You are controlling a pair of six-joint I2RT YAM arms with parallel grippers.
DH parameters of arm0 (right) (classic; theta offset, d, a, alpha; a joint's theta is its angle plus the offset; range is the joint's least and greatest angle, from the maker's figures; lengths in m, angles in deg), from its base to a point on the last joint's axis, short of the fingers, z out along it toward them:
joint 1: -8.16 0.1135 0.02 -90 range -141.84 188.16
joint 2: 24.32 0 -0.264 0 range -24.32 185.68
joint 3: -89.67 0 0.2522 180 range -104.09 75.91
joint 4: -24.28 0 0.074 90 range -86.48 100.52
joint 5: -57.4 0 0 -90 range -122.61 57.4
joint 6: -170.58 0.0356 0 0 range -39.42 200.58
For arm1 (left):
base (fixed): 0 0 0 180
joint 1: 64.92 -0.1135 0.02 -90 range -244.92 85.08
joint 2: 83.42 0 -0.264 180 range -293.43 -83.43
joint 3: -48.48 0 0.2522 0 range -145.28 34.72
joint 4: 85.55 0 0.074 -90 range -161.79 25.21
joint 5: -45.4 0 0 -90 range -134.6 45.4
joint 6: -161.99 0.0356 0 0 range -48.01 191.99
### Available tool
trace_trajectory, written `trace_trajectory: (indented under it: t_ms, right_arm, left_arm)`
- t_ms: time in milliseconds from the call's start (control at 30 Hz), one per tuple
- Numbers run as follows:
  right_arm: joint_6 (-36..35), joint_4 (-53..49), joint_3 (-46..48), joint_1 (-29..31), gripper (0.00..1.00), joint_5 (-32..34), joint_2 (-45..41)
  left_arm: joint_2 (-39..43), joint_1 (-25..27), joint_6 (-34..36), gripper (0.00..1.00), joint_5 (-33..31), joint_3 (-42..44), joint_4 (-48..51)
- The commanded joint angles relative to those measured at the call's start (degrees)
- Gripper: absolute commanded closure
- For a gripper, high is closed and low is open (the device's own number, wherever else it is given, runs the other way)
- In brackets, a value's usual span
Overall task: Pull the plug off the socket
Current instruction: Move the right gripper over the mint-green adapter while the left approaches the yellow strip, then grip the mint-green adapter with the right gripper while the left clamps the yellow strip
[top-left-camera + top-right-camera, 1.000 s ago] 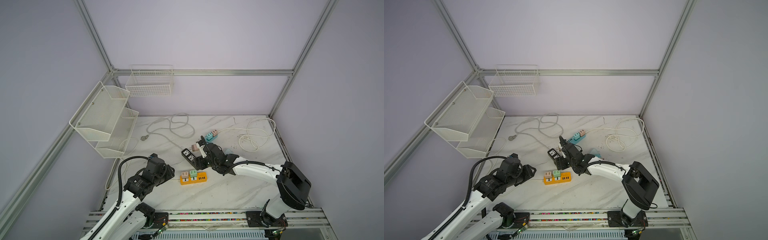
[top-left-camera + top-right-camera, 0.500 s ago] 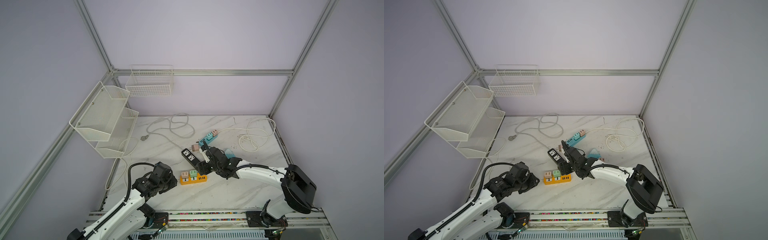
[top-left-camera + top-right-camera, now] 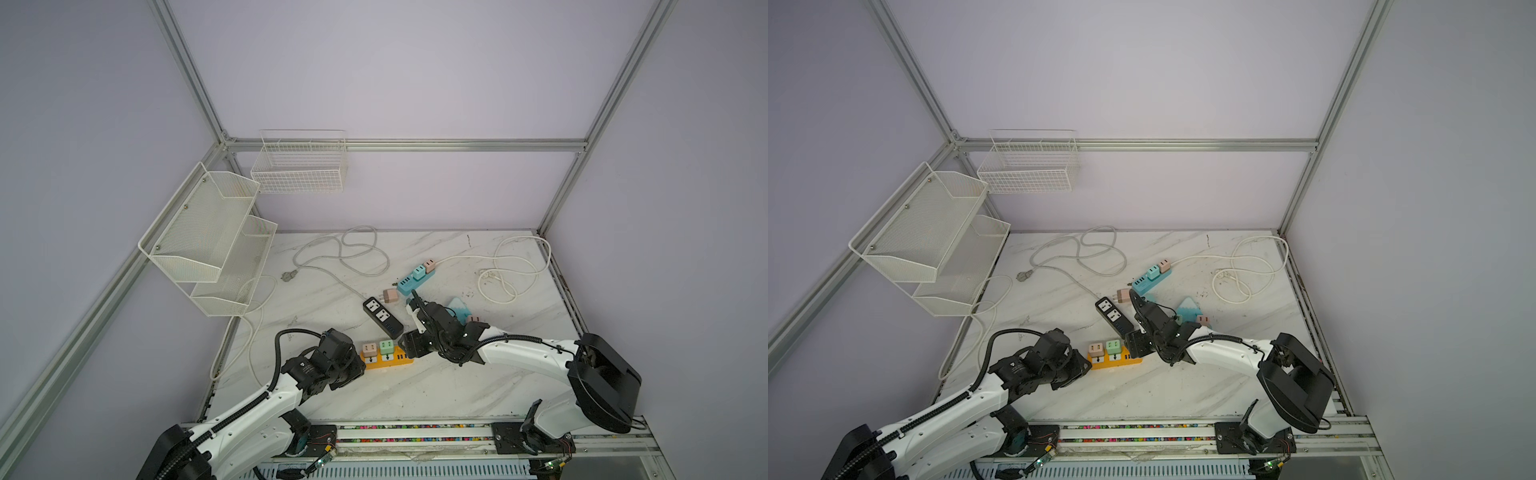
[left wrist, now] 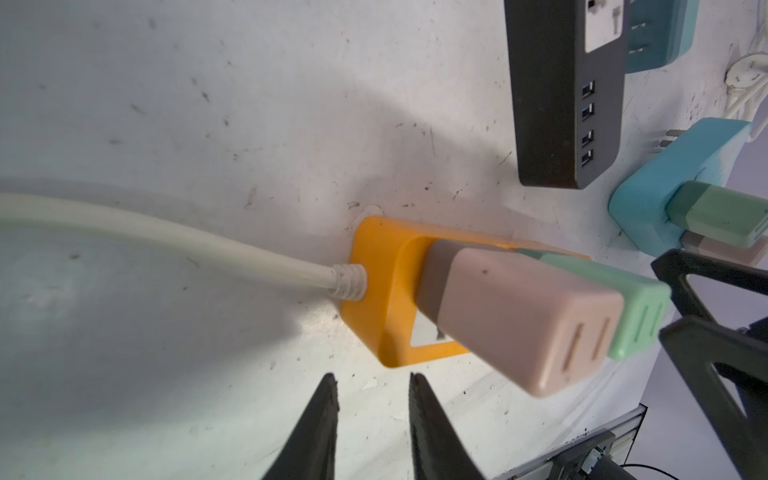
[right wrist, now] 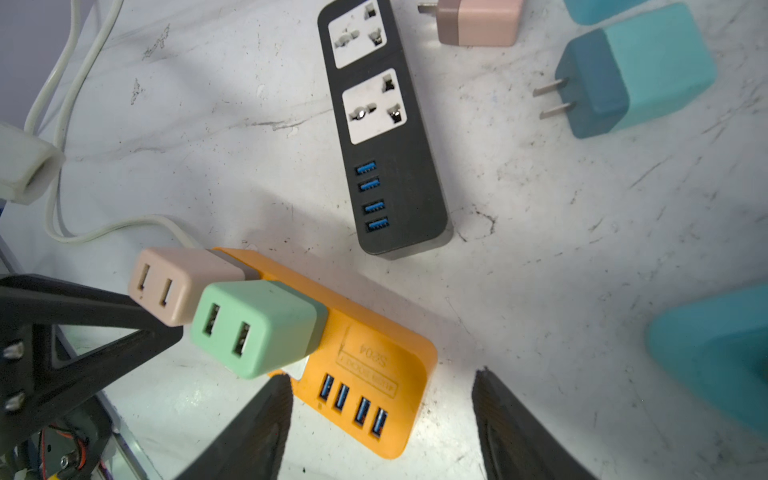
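An orange power strip [image 3: 395, 362] [image 3: 1121, 362] lies near the table's front edge, with a pink plug [image 3: 368, 349] [image 4: 519, 316] and a green plug [image 3: 387, 347] [image 5: 257, 328] standing in its sockets. My left gripper [image 4: 372, 378] [image 3: 359, 369] sits low at the strip's cord end, beside the pink plug; its jaws stand a narrow gap apart, holding nothing. My right gripper [image 5: 382, 376] [image 3: 409, 350] is open and straddles the strip's USB end [image 5: 357, 411]. One of its fingers [image 5: 270, 415] is close against the strip's side.
A black power strip [image 3: 382, 318] [image 5: 386, 124] lies just behind the orange one. Further back are a loose pink plug [image 3: 390, 296], a teal strip [image 3: 409, 284] with plugs and a loose teal plug [image 5: 636, 70]. White cords [image 3: 507, 270] coil at the back. Wire racks [image 3: 208, 232] hang on the left.
The left gripper moved right up to the orange strip's cord end and its jaws narrowed. The right gripper came forward from the black strip to the orange strip's USB end, closing a little.
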Motion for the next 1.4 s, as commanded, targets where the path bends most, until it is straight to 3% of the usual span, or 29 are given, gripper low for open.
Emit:
trace_trajectory:
  t_ms: [0, 133, 367, 767, 833, 967, 1067, 1367]
  right_arm:
    - [1.1, -1.7, 0.7, 0.2, 0.32, 0.9, -0.5]
    - [-0.7, -2.6, 1.0, 0.1, 0.37, 2.0, 0.4]
    - [-1.4, -2.0, 3.1, 0.1, 0.48, -0.1, 0.1]
    - [1.1, 1.2, 6.0, 0.2, 0.54, -3.6, 0.2]
    - [2.1, 3.9, 7.3, 0.6, 0.54, -7.0, -0.1]
    - [2.8, 3.6, 7.5, 1.0, 0.54, -4.5, -0.5]
    - [3.2, 5.5, 8.0, 1.0, 0.54, -6.4, -0.9]
    - [-0.4, -0.1, 4.9, 1.0, 0.48, 1.6, -4.8]
  left_arm:
    - [-1.2, 0.4, -0.6, 0.7, 1.0, 2.1, -5.9]
    - [-3.6, 0.4, -1.1, 0.71, 2.8, 4.3, -12.2]
    - [-7.5, 0.3, 1.5, 0.71, 1.8, 2.3, -13.2]
    - [-11.9, -1.8, 6.0, 0.71, -0.9, -3.0, -13.5]
    - [-12.7, -2.0, 7.0, 0.71, -1.6, -4.7, -11.5]
    - [-12.8, -2.6, 5.5, 0.71, 0.4, -3.5, -14.2]
    - [-12.2, -2.6, 4.5, 0.71, 1.0, -2.7, -15.0]
    - [-6.5, -2.6, 3.7, 0.7, -0.1, -2.6, -10.0]
